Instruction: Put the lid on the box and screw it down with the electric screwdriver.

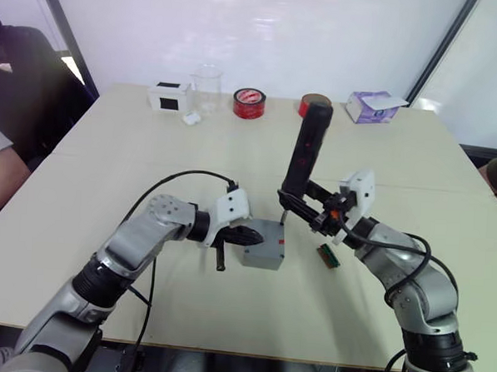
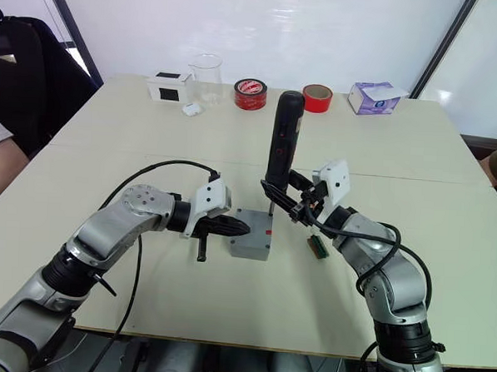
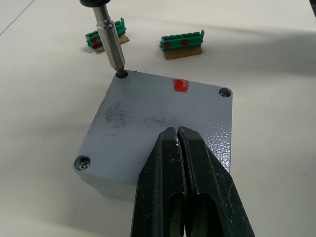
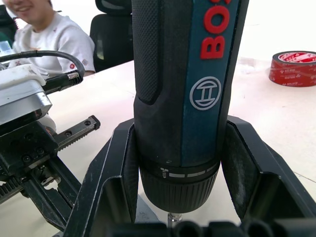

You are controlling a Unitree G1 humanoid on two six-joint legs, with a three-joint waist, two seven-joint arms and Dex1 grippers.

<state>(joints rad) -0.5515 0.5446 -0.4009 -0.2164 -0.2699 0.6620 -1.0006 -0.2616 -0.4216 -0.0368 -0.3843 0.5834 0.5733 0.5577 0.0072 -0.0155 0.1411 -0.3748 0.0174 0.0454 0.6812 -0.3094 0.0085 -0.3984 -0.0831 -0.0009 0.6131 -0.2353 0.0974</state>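
The lid is seated on the box at mid-table, pressed by the left gripper, fingers closed. The screwdriver is clamped upright in the right gripper, bit in a corner hole. Two green connectors lie just to the right of the box.

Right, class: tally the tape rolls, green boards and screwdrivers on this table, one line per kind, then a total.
Tape rolls: 2
Green boards: 2
Screwdriver: 1
Total: 5
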